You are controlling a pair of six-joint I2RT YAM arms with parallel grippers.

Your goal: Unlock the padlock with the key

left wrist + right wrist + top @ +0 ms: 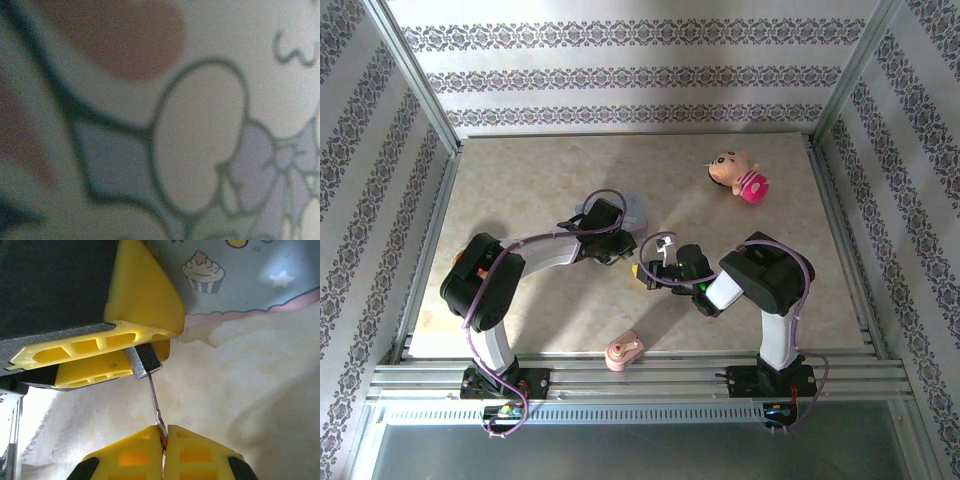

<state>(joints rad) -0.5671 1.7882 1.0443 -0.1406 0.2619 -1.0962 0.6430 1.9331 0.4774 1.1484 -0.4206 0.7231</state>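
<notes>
The padlock [144,361], a small black and silvery block, is pinched between the yellow fingers [142,305] of my left gripper [613,250], which is shut on it. My right gripper [164,434] is shut on the key [155,402]. The key's thin metal blade runs up from the fingertips to the lock's lower face and meets it there. In the top external view the right gripper [652,270] faces the left one at the table's middle, tips close together. The left wrist camera sits tight against the tin's cartoon print [200,135], blurred.
The blue cartoon tin [623,207] lies just behind the left gripper, and its cupcake print [225,275] rises behind the lock. A pink doll toy [740,178] lies at the back right. A pink toy lump [623,351] rests near the front rail [640,378].
</notes>
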